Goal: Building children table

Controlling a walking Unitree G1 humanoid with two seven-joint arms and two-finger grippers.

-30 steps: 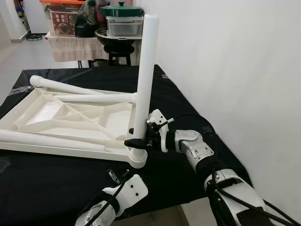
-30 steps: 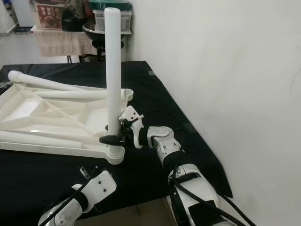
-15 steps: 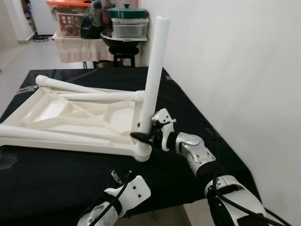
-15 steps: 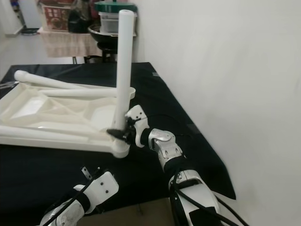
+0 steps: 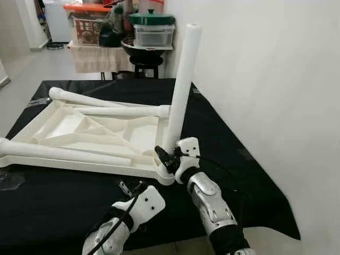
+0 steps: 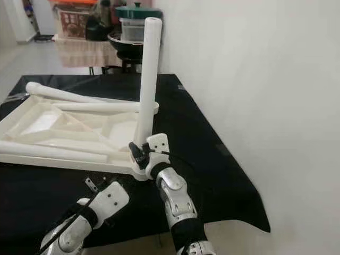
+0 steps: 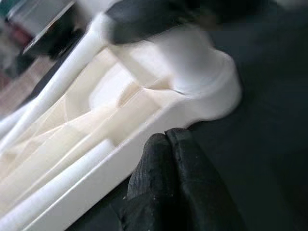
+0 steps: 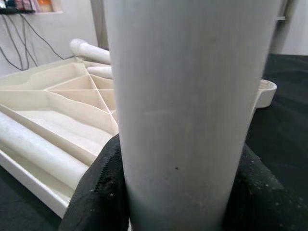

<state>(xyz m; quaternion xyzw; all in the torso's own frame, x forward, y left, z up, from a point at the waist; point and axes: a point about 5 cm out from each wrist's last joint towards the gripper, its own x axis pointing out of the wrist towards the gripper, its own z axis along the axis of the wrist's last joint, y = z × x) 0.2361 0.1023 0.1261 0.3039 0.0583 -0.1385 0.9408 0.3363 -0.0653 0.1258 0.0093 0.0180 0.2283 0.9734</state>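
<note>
The white children's table top (image 5: 79, 163) lies upside down on the black-covered table (image 5: 223, 143). One white leg (image 5: 180, 90) stands upright in the near right corner socket (image 5: 166, 175). My right gripper (image 5: 161, 155) is shut on this leg at its base; the right wrist view shows the leg (image 8: 187, 96) between the black fingers (image 8: 98, 192). My left gripper (image 5: 132, 187) hovers just in front of that corner, with its fingers (image 7: 166, 159) pressed together and empty. Three more legs lie on the top: one along the near edge (image 5: 64, 152) and two at the far side (image 5: 85, 98).
A white wall (image 5: 265, 79) runs close along the table's right side. Behind the table stand a stool and a shelf with pots and boxes (image 5: 151, 32). The table's front edge (image 5: 53, 241) is close to my body. Bare black cloth lies right of the table top.
The whole view has shifted, so the camera moved. My right forearm has swung in from the right to below the gripper, which stays shut on the upright leg. The left gripper stays near the corner.
</note>
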